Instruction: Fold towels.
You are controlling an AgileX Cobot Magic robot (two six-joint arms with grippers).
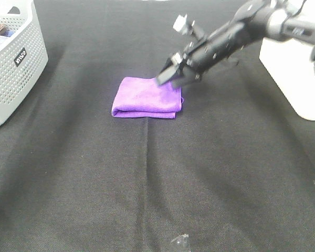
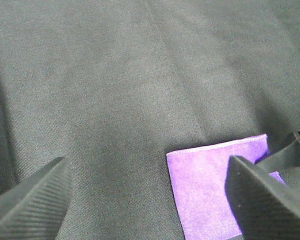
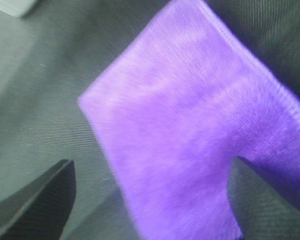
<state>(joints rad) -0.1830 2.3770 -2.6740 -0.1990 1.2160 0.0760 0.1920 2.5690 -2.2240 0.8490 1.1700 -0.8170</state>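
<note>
The purple towel (image 1: pixel 146 97) lies folded into a small rectangle on the black cloth, a little above the middle of the exterior view. My right gripper (image 1: pixel 173 76) hovers just above its right far corner, jaws open and empty. In the right wrist view the towel (image 3: pixel 190 145) fills the space between the two open fingers (image 3: pixel 37 200). My left gripper (image 2: pixel 150 200) is open and empty, off the exterior view. In the left wrist view the towel (image 2: pixel 215 185) shows partly, with the right arm's dark tip (image 2: pixel 295 150) at its edge.
A grey perforated basket (image 1: pixel 13 63) stands at the far left with items inside. A white box (image 1: pixel 294 73) stands at the far right. The black cloth (image 1: pixel 147 184) has a lengthwise crease toward the front.
</note>
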